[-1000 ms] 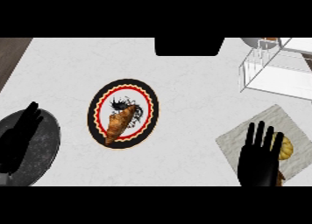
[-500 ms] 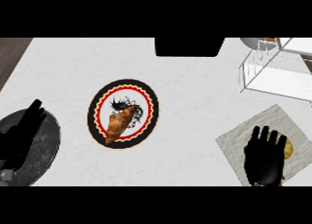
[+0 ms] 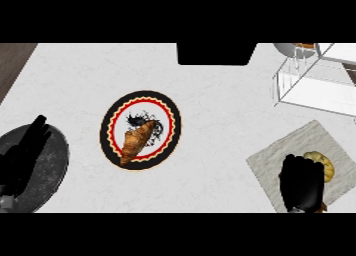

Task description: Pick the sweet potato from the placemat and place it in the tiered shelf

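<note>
The sweet potato (image 3: 323, 167), a yellowish lump, lies on the grey placemat (image 3: 278, 155) at the lower right. My right hand (image 3: 302, 181) is on its left side, fingers curled down over it and hiding part of it. The white wire tiered shelf (image 3: 314, 90) stands at the upper right, well beyond the mat. My left hand (image 3: 20, 159) rests open at the lower left, fingers up, over a dark round plate (image 3: 54, 167).
A black-and-red patterned plate (image 3: 107, 131) with a croissant (image 3: 135, 142) sits in the middle of the white counter. A black block (image 3: 215, 53) stands at the far edge. A bowl (image 3: 293, 49) shows beside the shelf's top. Brown wood (image 3: 4, 65) borders the counter's left.
My right hand's fingers went from straight and stretched over the mat to curled down onto the sweet potato. The left hand barely moved.
</note>
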You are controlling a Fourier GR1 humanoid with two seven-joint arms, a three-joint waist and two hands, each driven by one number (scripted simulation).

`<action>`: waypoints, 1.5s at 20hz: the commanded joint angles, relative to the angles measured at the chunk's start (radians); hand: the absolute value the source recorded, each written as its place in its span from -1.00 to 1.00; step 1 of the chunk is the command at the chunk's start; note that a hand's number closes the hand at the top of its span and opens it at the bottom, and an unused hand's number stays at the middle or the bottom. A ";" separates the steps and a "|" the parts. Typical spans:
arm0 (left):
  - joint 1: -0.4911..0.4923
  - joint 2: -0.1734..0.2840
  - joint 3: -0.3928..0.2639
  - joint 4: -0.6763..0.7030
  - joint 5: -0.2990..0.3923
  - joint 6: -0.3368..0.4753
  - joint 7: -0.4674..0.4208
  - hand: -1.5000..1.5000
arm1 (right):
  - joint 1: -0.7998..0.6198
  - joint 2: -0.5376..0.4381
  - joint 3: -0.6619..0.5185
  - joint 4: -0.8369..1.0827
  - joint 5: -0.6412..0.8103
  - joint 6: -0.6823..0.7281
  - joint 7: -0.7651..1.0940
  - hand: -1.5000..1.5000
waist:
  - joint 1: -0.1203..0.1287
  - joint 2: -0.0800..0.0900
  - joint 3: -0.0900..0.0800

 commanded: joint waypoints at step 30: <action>0.016 -0.005 0.046 -0.010 0.005 -0.017 0.025 0.00 | -0.268 -0.209 -0.837 -0.504 -1.490 0.672 -0.447 1.00 | -0.040 0.000 0.010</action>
